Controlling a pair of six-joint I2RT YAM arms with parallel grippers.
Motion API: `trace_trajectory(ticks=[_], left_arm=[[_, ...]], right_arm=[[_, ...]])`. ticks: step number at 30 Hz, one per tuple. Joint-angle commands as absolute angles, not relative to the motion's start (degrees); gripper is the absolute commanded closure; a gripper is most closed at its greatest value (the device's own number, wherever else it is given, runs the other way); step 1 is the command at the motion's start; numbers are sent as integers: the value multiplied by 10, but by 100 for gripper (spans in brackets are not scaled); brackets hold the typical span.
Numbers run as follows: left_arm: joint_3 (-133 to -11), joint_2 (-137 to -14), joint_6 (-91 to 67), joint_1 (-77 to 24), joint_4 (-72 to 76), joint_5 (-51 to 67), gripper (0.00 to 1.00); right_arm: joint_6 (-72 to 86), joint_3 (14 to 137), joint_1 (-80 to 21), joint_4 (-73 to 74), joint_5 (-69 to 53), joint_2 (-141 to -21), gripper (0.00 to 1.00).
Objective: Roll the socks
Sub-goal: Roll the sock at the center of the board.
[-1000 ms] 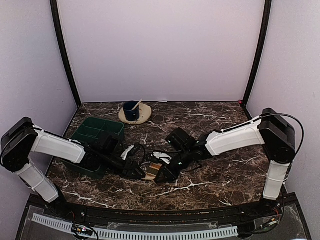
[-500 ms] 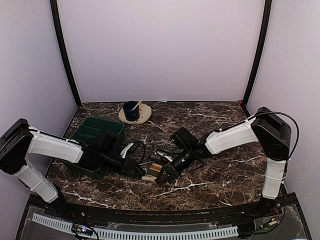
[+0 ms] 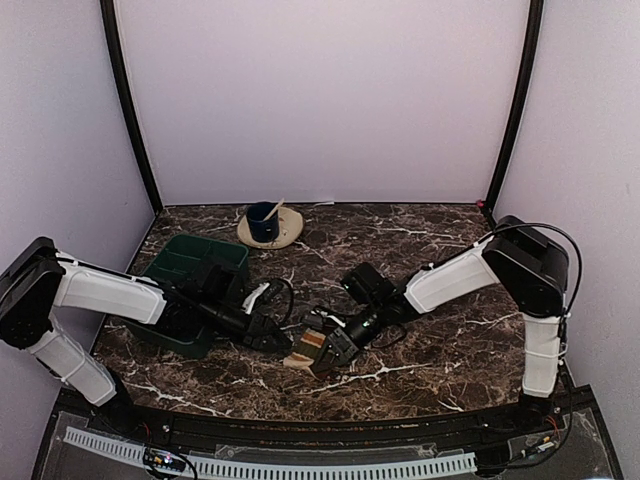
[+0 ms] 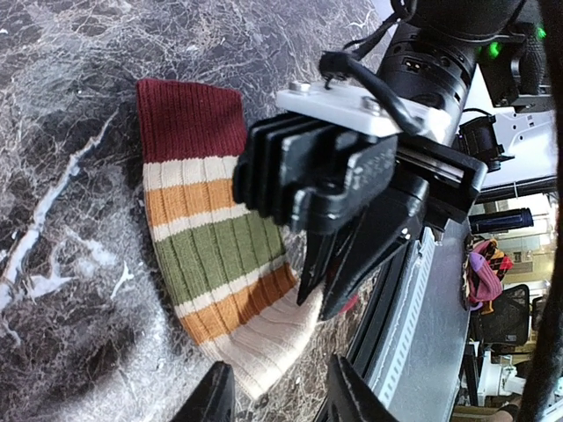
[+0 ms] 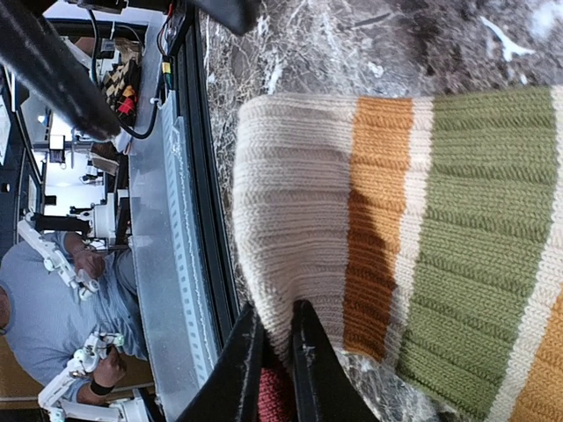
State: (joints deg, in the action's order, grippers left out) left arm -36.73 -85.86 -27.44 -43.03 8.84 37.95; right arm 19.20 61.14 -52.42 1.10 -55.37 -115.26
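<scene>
The striped sock (image 4: 215, 255) lies flat on the marble table, red cuff far, cream toe end near; it also shows in the top view (image 3: 303, 349). My right gripper (image 5: 274, 352) is shut on the edge of the sock's cream end (image 5: 290, 211), with red fabric showing under the fingers. It appears in the left wrist view (image 4: 327, 290) and the top view (image 3: 322, 352). My left gripper (image 4: 281, 400) is open and empty just above the cream end, left of the right gripper (image 3: 275, 338). The plain tan sock is not visible.
A green tray (image 3: 190, 262) stands at the left under my left arm. A tan plate (image 3: 288, 232) with a blue cup and a spoon is at the back. The table's front edge and black rail (image 5: 198, 220) are close to the sock.
My right gripper has shifted slightly right and nearer with the sock's cream end in it. My left gripper has edged slightly right toward it.
</scene>
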Motion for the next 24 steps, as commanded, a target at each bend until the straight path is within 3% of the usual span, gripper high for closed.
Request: trace_trajectory(ticks=[1,24], left_arm=[[-377,-835,-243,-442,73,384,63],[-433,-885,-173,-537,9,284,80]], right_arm=[[208,615,-513,-5,-571,-1169,90],[181,640,-501,58,-537,-1198,91]])
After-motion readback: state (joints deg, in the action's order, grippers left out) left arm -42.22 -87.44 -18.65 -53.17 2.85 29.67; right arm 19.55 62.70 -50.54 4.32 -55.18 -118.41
